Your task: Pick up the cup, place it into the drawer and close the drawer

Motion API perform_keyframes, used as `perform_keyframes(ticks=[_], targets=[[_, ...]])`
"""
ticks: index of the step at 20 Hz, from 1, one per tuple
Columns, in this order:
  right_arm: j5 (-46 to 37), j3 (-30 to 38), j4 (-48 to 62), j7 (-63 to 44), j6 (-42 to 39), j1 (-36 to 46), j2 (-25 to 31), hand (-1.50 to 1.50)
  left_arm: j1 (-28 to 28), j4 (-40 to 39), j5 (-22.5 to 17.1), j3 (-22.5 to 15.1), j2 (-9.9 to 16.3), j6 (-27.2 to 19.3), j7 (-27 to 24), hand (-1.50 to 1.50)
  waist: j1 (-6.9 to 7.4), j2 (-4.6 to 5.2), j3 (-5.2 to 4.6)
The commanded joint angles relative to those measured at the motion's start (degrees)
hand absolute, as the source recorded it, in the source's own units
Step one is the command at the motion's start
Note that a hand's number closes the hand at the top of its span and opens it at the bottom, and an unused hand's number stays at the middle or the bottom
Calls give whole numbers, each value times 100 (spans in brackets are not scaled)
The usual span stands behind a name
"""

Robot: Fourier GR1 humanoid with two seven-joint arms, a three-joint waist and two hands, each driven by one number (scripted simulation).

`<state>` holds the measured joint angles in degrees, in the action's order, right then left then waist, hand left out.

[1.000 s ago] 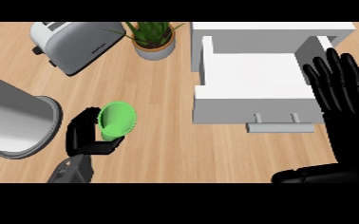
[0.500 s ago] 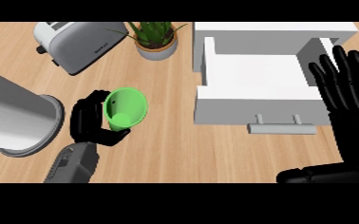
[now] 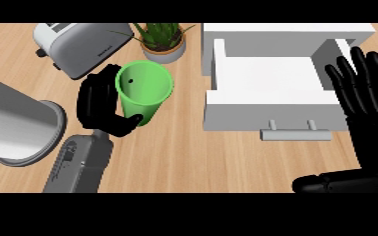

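A green cup [image 3: 145, 91] is held above the wooden counter, its mouth facing up toward me. My left hand [image 3: 101, 102] is curled round its left side, thumb under the cup's lower end. To the right the white drawer [image 3: 267, 111] stands pulled out, its inside bare, its handle [image 3: 297, 134] facing me. My right hand [image 3: 358, 87] rests open, fingers up, over the drawer's right edge.
A silver toaster [image 3: 80, 46] stands at the back left. A potted plant [image 3: 162, 41] sits just behind the cup. A large grey pot [image 3: 22, 125] fills the left edge. Bare counter lies between the cup and the drawer.
My left hand has carried the cup up and to the right, toward the plant and drawer. The right hand has hardly moved.
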<state>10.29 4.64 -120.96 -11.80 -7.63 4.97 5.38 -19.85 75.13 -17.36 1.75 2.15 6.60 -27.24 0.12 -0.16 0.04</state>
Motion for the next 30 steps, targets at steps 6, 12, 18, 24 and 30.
perform_keyframes(ticks=[6,12,18,24,30], targets=[[118,203,-16,20,-75,-34,107,-150,-1010,882,221,-295,-170,-1026,1462,150,-26,5,-2],[-302,-84,570,451,24,200,-105,-150,-2282,392,523,-206,-29,-1611,2011,150,-35,21,-1],[-99,-72,-55,174,-90,-275,-42,-150,-2915,-1030,527,-287,-214,-1651,1221,150,-90,25,-3],[-360,-313,-168,91,85,-209,-184,-150,-3778,-1828,494,-268,-100,-1757,1577,150,-105,33,-4],[48,93,198,386,-303,-287,71,-150,-4162,-2496,-16,-1012,-215,-2547,1412,150,-149,32,-1]])
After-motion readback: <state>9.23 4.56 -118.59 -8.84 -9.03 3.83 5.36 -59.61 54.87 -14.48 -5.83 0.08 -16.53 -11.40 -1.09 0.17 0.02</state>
